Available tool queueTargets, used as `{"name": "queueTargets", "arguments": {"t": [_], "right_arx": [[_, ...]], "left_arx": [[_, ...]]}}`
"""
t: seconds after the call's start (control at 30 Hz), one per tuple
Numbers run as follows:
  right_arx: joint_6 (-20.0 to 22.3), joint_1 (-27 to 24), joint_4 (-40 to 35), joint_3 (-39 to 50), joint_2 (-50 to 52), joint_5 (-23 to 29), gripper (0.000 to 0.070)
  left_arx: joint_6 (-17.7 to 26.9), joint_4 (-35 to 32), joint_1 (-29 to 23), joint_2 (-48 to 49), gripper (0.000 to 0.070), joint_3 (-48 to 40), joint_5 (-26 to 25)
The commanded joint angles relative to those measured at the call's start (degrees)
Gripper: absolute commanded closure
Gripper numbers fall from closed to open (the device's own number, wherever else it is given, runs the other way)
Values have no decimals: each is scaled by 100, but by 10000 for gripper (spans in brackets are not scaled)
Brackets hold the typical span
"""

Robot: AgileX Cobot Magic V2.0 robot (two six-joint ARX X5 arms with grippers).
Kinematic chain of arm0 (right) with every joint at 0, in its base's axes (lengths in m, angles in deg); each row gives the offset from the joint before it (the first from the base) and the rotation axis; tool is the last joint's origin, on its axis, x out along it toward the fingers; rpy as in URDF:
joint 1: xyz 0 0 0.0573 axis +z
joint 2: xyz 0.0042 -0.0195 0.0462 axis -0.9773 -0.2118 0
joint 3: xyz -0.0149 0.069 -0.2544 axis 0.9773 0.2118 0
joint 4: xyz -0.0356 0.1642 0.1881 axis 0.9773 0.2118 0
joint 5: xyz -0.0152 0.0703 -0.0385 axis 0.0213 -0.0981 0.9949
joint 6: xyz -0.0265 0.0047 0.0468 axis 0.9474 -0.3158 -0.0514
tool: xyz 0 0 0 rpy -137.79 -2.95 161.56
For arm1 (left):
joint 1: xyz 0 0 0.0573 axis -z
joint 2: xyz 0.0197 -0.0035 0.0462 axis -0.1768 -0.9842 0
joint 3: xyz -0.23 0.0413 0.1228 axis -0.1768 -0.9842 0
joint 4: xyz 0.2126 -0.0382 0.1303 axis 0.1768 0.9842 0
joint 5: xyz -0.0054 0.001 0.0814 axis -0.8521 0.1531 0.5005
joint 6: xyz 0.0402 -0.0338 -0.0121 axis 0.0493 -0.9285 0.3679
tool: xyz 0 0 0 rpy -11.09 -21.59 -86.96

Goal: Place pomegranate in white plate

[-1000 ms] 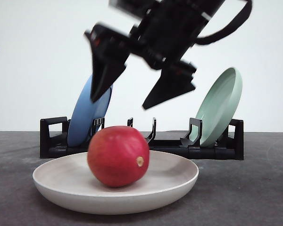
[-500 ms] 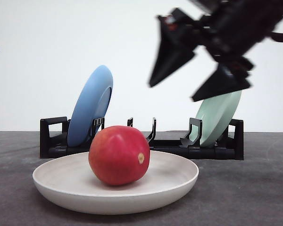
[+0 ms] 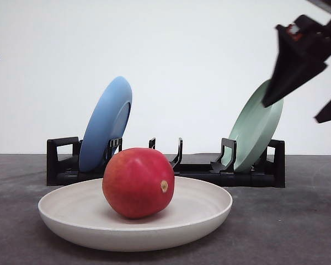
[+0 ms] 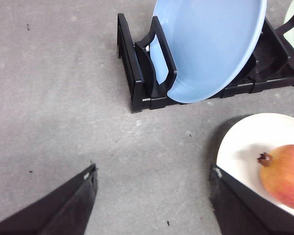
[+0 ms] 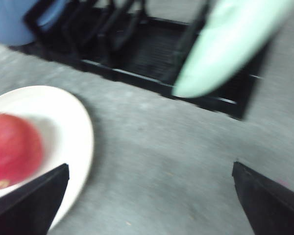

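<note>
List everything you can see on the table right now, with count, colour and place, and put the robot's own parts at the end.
pomegranate: one, glossy red, lying in the white plate, nothing gripping it.
white plate: one, off-white, flat on the table nearest the camera.
blue plate: one, light blue, standing on edge at the left end of the rack.
green plate: one, pale green, standing on edge at the right end of the rack.
dish rack: one, black, behind the white plate.
table: one, dark grey.
right gripper: one, black, open, raised at the right, in front of the green plate.
left gripper: one, black, open, over bare table beside the white plate.
</note>
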Motion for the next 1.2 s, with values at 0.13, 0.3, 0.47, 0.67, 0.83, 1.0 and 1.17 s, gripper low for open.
{"name": "queueTargets", "arguments": {"t": [0.13,0.3,0.47,0.67,0.83,1.0,1.17], "right_arx": [[55,-111,351,-2,2,11,63],[75,-111,463,-2,-1,31,662],[74,-111,455,-2,3,-4,658],[74,-111,428,-2,1,-4,658],[74,-111,428,-2,1,-4,658],[74,-111,428,-2,1,-4,658],[74,-111,428,-2,1,-4,658]], "left_arx": [[-24,4,4,-29,296,59,-13],[-46,31,4,-26,699,61,-13],[-114,202,4,-11,700,61,-9],[-114,197,4,-11,700,61,-9],[-114,197,4,-12,700,61,-9],[-114,206,4,50,700,47,-9],[437,-138,-64,385,700,-270,6]]}}
